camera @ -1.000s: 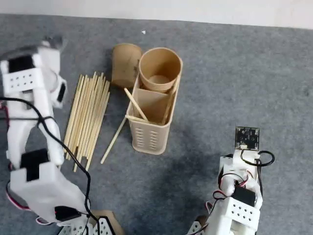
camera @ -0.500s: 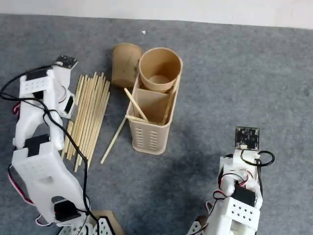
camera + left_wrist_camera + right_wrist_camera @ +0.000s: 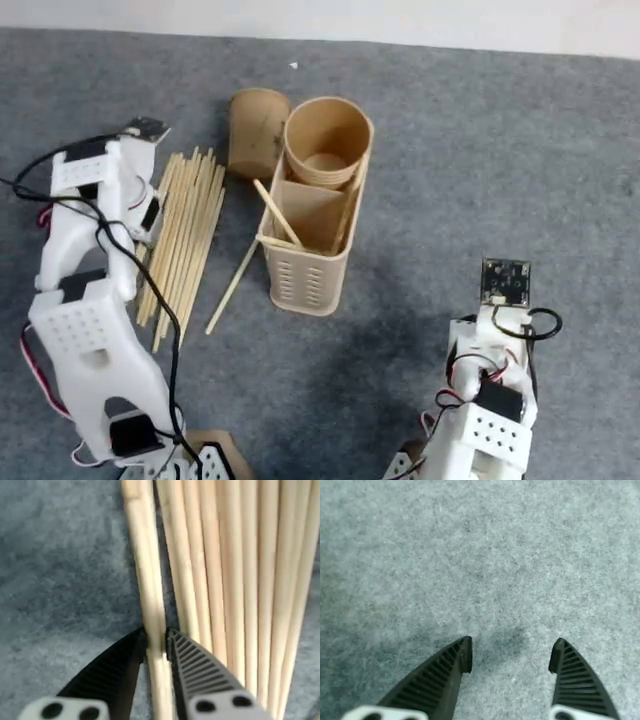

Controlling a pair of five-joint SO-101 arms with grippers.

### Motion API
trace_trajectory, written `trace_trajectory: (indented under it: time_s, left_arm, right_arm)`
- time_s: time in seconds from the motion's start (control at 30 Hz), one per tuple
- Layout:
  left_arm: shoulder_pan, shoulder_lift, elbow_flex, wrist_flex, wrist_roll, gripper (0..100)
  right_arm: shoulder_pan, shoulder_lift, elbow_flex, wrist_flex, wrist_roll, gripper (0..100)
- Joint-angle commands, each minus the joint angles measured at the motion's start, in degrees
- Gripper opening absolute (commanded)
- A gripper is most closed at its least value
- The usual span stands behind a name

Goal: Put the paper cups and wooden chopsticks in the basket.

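The left gripper is down on the grey mat, jaws pinched on the outermost stick of the wooden chopsticks pile, likely picked because its open side leaves a jaw room; one stick or two is hard to tell. The pile lies flat beside the basket, which holds a paper cup and a few chopsticks, with another cup on its side against it. The right gripper hangs with jaws apart over bare mat, well clear.

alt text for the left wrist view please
The left gripper pinches one wooden chopstick at the edge of a row of chopsticks lying side by side on grey carpet.
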Motion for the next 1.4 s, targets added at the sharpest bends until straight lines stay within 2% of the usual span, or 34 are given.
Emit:
trace_trajectory:
  time_s: [0.0,0.27,0.4,0.53,0.67,0.83,1.0,1.17,1.27,1.37]
  left_arm:
    - [-0.75,-0.31,-7.16,3.6,-0.35,0]
    - [1.19,-9.63,-24.48,18.64,-0.09,0]
    - [5.32,-18.24,-30.02,24.09,1.32,0]
    - [11.21,-29.58,-30.46,25.14,4.75,0]
    - [19.74,-42.42,-30.46,25.14,8.44,0]
    - [35.03,-55.87,-30.46,25.14,13.98,0]
    - [46.73,-65.54,-30.2,25.14,15.12,0]
    - [52.18,-74.77,-20.7,23.74,17.32,0]
    - [52.35,-83.65,-8.22,17.93,17.32,0]
    - [52.18,-92.35,9.36,7.38,17.14,0]
  right_arm:
    - [-0.57,-0.75,1.8,-1.01,0.44,26.0]
    - [-0.57,-0.75,1.63,-1.01,0.44,26.0]
    - [-0.57,-0.75,1.63,-1.01,0.44,26.0]
    - [-0.57,-0.75,1.63,-1.01,0.44,26.0]
    - [-0.57,-0.75,1.63,-1.01,0.44,26.0]
    - [-0.57,-0.75,1.63,-1.01,0.44,26.0]
    - [-0.57,-0.75,1.63,-1.01,0.44,26.0]
    - [-0.57,-0.75,1.63,-1.01,0.44,26.0]
    - [-0.48,-0.75,1.63,-1.01,0.44,26.0]
    - [-0.48,-0.75,1.63,-1.01,0.44,26.0]
